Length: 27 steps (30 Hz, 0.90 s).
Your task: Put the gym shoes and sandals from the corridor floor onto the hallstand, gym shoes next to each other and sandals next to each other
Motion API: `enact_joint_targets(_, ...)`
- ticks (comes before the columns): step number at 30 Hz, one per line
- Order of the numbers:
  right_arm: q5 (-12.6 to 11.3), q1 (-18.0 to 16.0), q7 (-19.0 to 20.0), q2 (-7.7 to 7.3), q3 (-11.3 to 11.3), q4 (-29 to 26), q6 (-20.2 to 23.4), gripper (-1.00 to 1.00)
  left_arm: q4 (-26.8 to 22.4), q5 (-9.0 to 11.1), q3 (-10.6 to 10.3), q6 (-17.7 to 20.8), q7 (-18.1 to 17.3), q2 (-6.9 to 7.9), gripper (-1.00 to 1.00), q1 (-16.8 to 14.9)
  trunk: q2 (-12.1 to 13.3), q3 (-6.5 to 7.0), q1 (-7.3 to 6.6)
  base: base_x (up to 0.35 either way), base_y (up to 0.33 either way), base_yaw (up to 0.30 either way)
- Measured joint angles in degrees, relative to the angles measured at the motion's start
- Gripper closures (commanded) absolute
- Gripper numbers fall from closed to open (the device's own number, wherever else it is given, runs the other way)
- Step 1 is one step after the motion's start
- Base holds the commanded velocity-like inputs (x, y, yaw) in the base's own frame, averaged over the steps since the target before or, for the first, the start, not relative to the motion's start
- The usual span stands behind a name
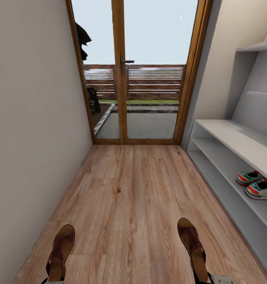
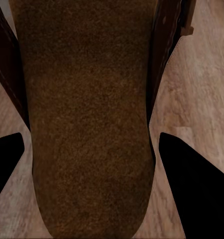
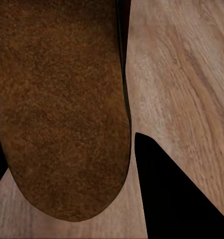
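Observation:
Two dark brown sandals hang over the corridor floor [image 1: 133,189], close under the head camera: one at the left [image 1: 61,250], one at the right [image 1: 192,242]. In the left wrist view, my left gripper [image 2: 90,134] is shut on the left sandal [image 2: 87,114], its black fingers [image 2: 191,189] pressing both sides of the tan footbed. My right gripper [image 3: 64,129] is likewise shut on the right sandal [image 3: 62,99]. The two gym shoes [image 1: 255,184], white with green stripes and red heels, stand side by side on a low shelf of the light-grey hallstand [image 1: 228,136] at the right.
A bare wall [image 1: 31,118] runs along the left of the narrow corridor. A wood-framed glass door [image 1: 119,71] closes the far end. Stepped wall shelves [image 1: 256,47] rise above the hallstand's bench top.

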Motion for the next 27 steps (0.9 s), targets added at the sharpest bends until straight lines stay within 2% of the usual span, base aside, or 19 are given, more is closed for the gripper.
enact_joint_targets(27, 0.0, 0.0, 0.0, 0.01, 0.0, 0.1, 0.0, 1.0, 0.0, 0.0, 0.0, 0.1, 0.0, 0.0, 1.0, 0.0, 0.0, 0.0, 0.0, 0.34, 0.0, 0.0)
